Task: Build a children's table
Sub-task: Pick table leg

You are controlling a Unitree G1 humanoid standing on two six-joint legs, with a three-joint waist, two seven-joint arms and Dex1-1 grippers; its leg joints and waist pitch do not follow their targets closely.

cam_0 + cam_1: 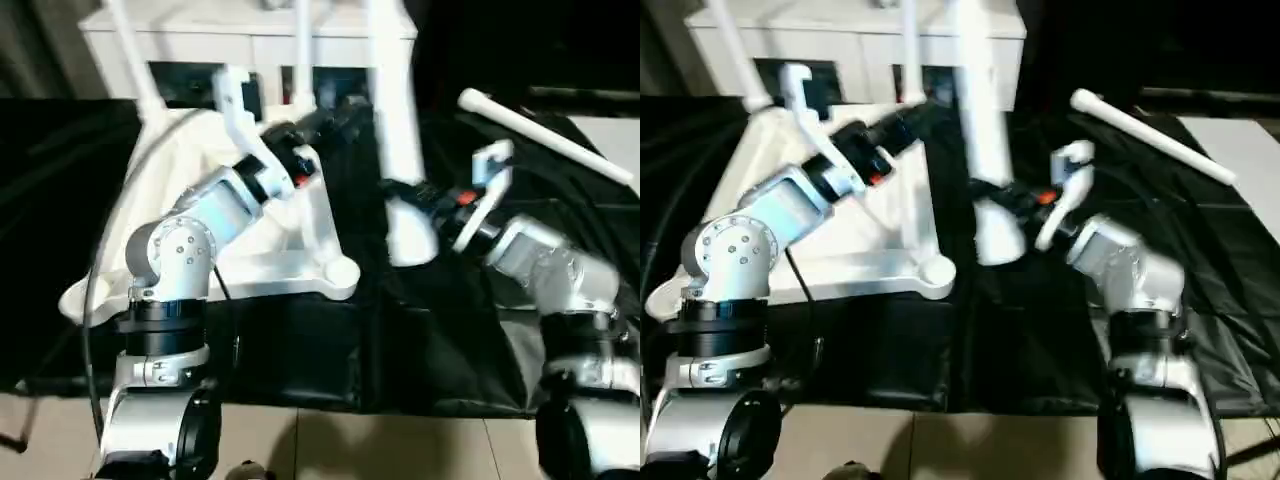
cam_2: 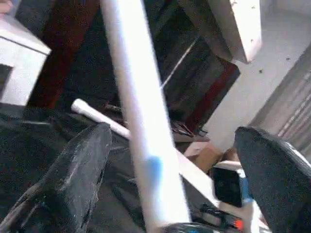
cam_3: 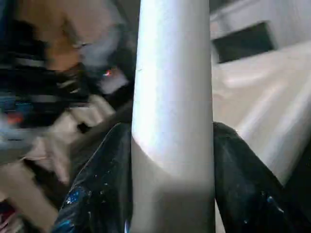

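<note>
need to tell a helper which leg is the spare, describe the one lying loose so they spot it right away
Start at the black cloth covering the work surface, right of the upturned white tabletop. At its far right lies the loose leg, a white tube. It alone lies flat and untouched; the other legs stand upright.

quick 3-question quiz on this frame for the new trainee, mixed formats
1. True or false: the right hand is shut on an upright white leg.
2. The left hand is: A) shut on a leg, B) open, C) pressed flat on the tabletop.
3. Fill in: a loose leg lies on the ____ cloth.

Key: 1 true; 2 B; 3 black.
</note>
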